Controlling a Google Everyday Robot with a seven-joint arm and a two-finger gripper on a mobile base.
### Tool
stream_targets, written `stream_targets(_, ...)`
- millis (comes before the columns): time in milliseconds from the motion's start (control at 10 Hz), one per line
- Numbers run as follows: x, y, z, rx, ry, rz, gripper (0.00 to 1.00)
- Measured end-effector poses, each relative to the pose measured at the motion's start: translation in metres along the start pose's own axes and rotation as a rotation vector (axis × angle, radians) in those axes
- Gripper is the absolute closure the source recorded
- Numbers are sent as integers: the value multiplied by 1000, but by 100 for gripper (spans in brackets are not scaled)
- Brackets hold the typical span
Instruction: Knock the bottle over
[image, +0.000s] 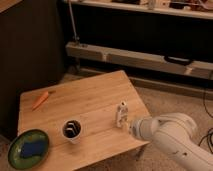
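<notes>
The bottle (121, 113) is small, slim and white with a narrow cap and dark label marks. It stands upright near the right front edge of the wooden table (95, 95). My white arm comes in from the lower right. Its gripper (131, 127) is raised well above the table, though in my view it appears just right of the bottle's base.
A white cup (72, 130) with a dark inside stands left of the bottle. An orange carrot (40, 100) lies at the table's left back. A green plate (20, 156) holding a blue sponge (31, 147) sits at the front left corner. Dark shelving stands behind.
</notes>
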Motion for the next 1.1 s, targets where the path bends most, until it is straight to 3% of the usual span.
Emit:
stream_targets(400, 30, 13, 1, -62, -20, -39, 100)
stream_targets(600, 40, 20, 8, -83, -51, -72, 100)
stream_targets(1100, 48, 45, 18, -157, -174, -105, 100)
